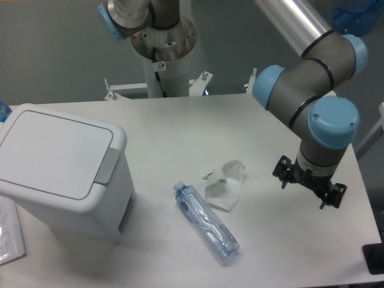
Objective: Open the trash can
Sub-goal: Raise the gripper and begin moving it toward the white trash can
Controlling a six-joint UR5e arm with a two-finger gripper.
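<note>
Camera, trash can [60, 168] shut, hand [310, 182] well apart

Arm [312, 78] enters from upper right: silver tube slanting down to grey joints with blue caps, then a wrist [327, 129] turned downward. Base column stands at the rear centre, with a second blue-capped joint at top left. Gripper [309, 183] hangs below the wrist on the right side, black, seen mostly from above; fingers spread apart, so it is open. Nothing visibly held.
</note>
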